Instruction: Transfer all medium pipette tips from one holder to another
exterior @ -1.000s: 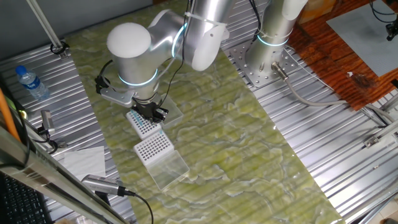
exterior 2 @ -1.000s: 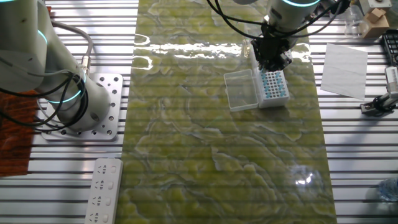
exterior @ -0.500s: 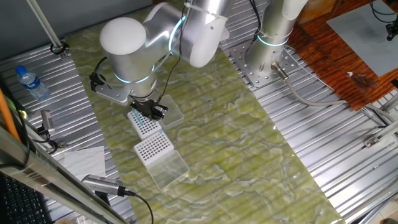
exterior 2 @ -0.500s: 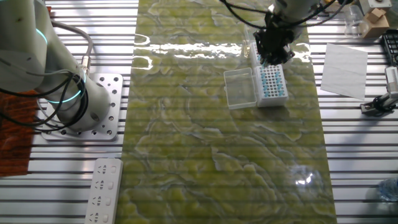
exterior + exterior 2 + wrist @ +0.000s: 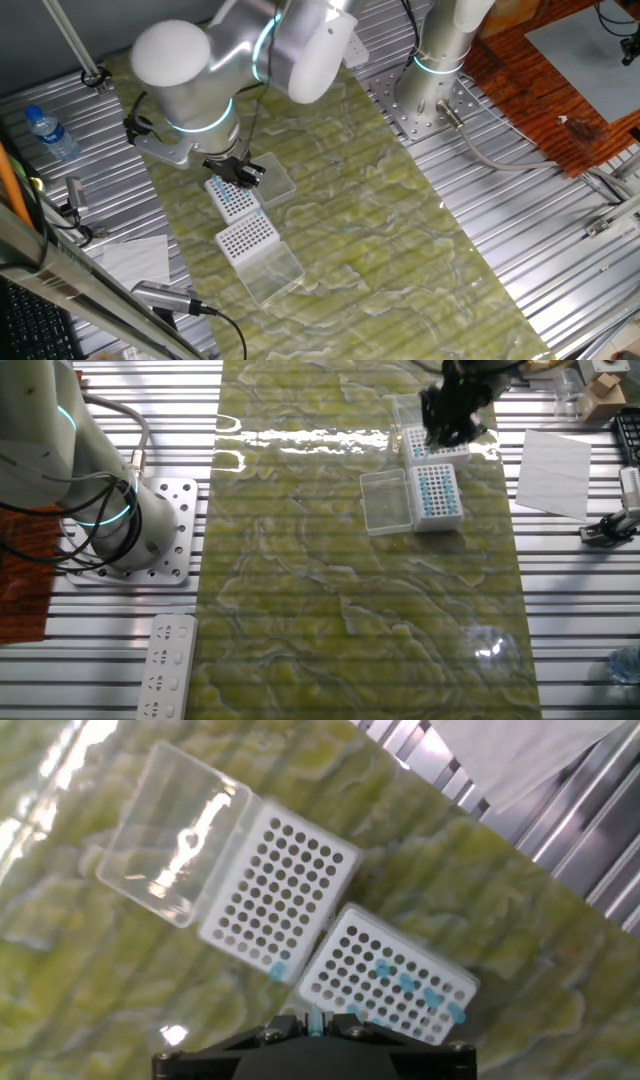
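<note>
Since a second ago we see the arm (image 5: 190, 75) has risen almost straight up, so the hand (image 5: 236, 172) now hangs a little higher over the racks; in the other fixed view the hand (image 5: 452, 422) has risen toward the top edge and uncovered a second white rack (image 5: 436, 444) behind the first one (image 5: 438, 497). The racks themselves have not shifted. From the hand view we see the fingertips pinched together at the bottom edge with one slim light-blue tip (image 5: 316, 1020) caught between them, so the hand (image 5: 318, 1028) is clenched on that tip. The remaining medium pipette tips (image 5: 415, 988) show as a few blue dots scattered in the lower rack (image 5: 385, 980), and one more blue dot (image 5: 279, 970) sits at the near edge of the other rack (image 5: 280, 890), whose holes otherwise look dark. Both racks are white plastic plates pierced by a regular grid of round holes, lying just beside each other at an angle. A clear, glossy plastic lid (image 5: 175, 830) adjoins the upper rack and catches glare. Everything rests on the bench (image 5: 380, 230), covered by a mottled yellow-green sheet with a wrinkled, shiny surface, flanked by ribbed metal.
</note>
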Motion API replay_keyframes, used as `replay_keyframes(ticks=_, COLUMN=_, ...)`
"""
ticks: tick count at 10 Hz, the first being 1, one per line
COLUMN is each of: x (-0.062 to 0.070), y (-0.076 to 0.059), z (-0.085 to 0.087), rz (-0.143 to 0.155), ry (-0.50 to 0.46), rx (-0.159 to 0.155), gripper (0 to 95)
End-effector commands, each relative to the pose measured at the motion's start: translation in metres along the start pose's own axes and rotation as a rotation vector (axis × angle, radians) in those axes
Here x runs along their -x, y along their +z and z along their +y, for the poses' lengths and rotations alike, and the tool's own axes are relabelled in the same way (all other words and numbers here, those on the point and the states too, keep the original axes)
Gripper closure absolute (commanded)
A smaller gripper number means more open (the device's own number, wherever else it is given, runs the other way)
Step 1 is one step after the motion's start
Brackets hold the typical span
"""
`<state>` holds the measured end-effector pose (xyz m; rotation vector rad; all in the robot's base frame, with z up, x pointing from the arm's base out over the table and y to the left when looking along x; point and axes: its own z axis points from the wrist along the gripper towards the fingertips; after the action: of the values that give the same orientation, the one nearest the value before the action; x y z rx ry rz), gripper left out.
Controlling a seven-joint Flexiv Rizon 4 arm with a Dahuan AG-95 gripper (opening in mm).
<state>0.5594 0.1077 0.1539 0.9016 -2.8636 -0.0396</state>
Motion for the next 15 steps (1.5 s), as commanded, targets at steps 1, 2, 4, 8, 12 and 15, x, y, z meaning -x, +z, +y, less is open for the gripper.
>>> replay_keyframes(ticks=1, x=0.01, y=-0.01, z=0.016, rz=0.012, ry=0.08, rx=0.023, gripper=95.0)
replay_keyframes(ticks=2, x=0.012, y=-0.009, z=0.02, rz=0.01, ry=0.098, rx=0.025, gripper=95.0)
replay_keyframes(ticks=4, x=0.021, y=-0.004, z=0.03, rz=0.008, ry=0.135, rx=0.025, gripper=95.0)
replay_keyframes(ticks=8, x=0.022, y=0.009, z=0.04, rz=0.001, ry=0.161, rx=0.022, gripper=95.0)
replay_keyframes(ticks=12, x=0.022, y=0.015, z=0.043, rz=-0.004, ry=0.164, rx=0.014, gripper=95.0)
replay_keyframes(ticks=15, x=0.024, y=0.021, z=0.04, rz=-0.013, ry=0.16, rx=0.006, gripper=95.0)
